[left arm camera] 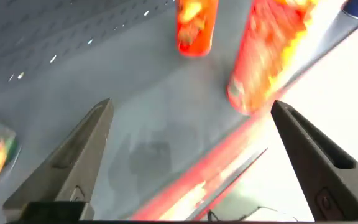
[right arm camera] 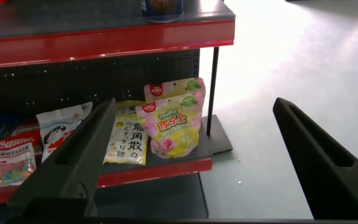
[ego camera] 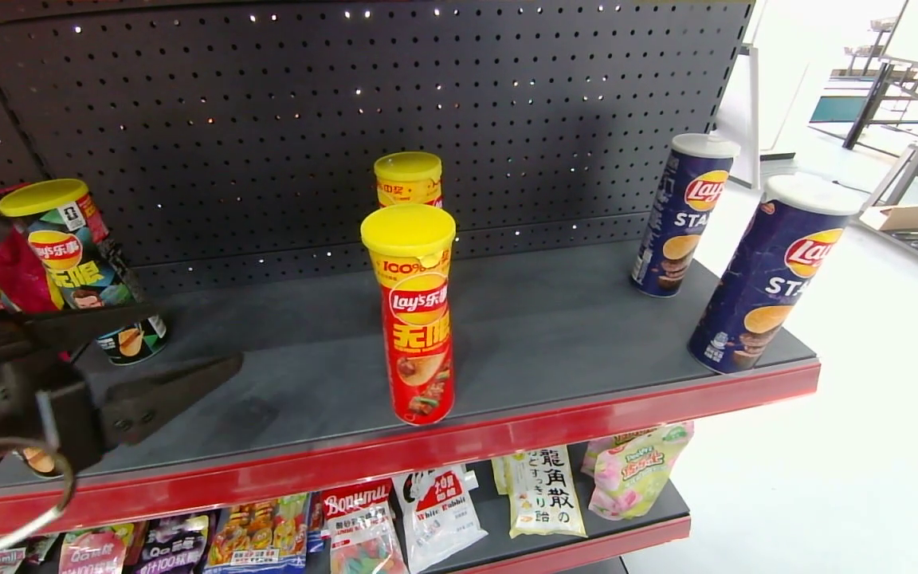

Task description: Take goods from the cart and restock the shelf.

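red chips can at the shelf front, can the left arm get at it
Probably yes: the left gripper is open over the shelf, with bare shelf between it and the red can.

The left gripper [ego camera: 192, 339] has dark, wedge-shaped fingers [ego camera: 172, 391], with two small screws [ego camera: 132, 416] in the base of the one nearer the red shelf edge [ego camera: 507, 434]. A thin grey cable [ego camera: 70, 482] loops across that edge. The right gripper [right arm camera: 194, 102] has black, tapered fingers, each with a recessed slot.
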